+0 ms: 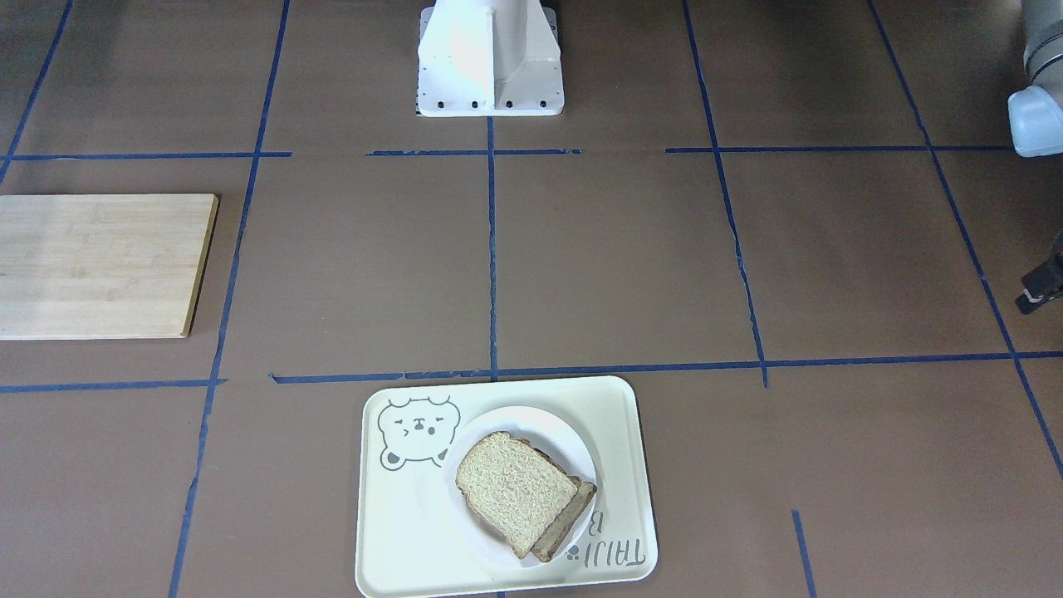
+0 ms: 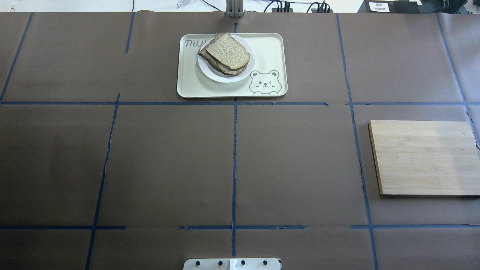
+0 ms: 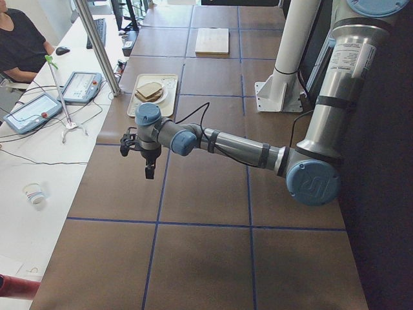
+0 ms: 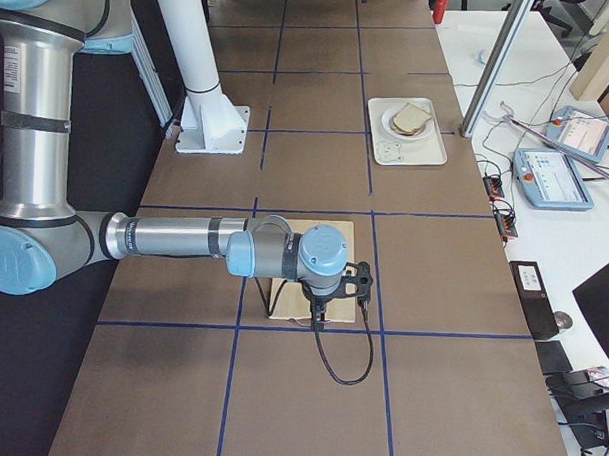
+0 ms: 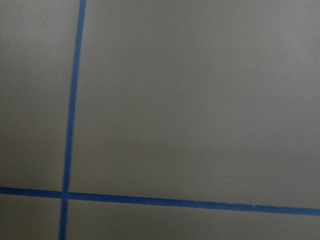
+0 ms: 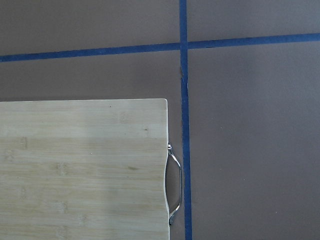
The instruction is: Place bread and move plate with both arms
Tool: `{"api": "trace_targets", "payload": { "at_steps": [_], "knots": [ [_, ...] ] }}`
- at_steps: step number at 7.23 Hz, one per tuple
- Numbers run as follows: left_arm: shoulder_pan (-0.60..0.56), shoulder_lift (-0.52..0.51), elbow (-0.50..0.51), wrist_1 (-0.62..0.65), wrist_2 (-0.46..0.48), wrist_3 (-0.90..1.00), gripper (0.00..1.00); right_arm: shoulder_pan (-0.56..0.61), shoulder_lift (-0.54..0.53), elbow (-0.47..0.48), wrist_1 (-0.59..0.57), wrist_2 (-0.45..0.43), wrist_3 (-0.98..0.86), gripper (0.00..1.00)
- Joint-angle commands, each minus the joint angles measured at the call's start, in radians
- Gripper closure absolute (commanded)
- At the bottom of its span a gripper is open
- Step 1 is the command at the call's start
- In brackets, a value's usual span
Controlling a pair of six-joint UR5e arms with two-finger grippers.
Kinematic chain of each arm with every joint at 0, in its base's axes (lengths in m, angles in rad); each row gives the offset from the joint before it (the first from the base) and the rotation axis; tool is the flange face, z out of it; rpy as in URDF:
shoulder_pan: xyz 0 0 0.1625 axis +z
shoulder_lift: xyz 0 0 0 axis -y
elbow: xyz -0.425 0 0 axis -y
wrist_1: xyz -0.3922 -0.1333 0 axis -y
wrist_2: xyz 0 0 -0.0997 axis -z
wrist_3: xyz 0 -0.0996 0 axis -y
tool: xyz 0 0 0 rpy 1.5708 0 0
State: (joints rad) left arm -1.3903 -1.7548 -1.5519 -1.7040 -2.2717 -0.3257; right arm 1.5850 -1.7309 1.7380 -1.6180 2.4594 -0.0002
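Two arms, one stack of food, one step in doubt. The pale tan wholemeal bread slice [image 1: 511, 486] with the rounded top is lying uppermost on the small round plain white plate [image 1: 531, 418], overlapping a darker-crusted toast slice [image 1: 573, 517]. The plate is sitting inside the large cream rectangular tray [image 1: 619, 432] with the bear drawing, at the far middle of the brown, blue-taped table [image 2: 168, 161]. The pale bamboo rectangular cutting board [image 2: 423, 157] is lying well apart on the robot's right, bare. The black two-finger left claw [image 3: 150, 172] is hanging over bare table at the left end, and the black right claw [image 4: 319, 318] is hanging above the board's end with the thin metal handle [image 6: 176, 185]. Both are showing properly only from the sides, so I cannot tell whether either is open or closed. Bread placing is looking done. Whether the plate move is pending or finished I cannot settle. If pending, both claws are needing to travel in to opposite rims of the plate, pinch the thin edge and lift level so the stack is not sliding. Anything between the slices is hidden, the tray's lettering is partly covered, and the overhead view is showing no arm.
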Motion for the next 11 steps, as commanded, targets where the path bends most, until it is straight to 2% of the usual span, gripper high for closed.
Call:
{"api": "trace_targets", "payload": {
  "at_steps": [1, 2, 4, 10, 11],
  "knots": [
    [-0.084, 0.059, 0.027, 0.105, -0.055, 0.277, 0.0, 0.003, -0.001, 0.0, -0.003, -0.005, 0.002, 0.0],
    [-0.117, 0.108, 0.024, 0.121, -0.127, 0.324, 0.0, 0.003, 0.001, 0.0, -0.003, -0.005, 0.002, 0.0],
    [-0.164, 0.219, -0.016, 0.118, -0.161, 0.399, 0.0, 0.003, 0.004, 0.0, -0.002, -0.013, 0.003, 0.0],
    [-0.196, 0.212, -0.024, 0.126, -0.143, 0.432, 0.0, 0.006, 0.007, 0.0, -0.002, -0.037, 0.005, 0.0],
    [-0.203, 0.212, -0.022, 0.126, -0.114, 0.432, 0.0, 0.006, 0.008, 0.0, -0.002, -0.048, 0.005, 0.0]
  ]
}}
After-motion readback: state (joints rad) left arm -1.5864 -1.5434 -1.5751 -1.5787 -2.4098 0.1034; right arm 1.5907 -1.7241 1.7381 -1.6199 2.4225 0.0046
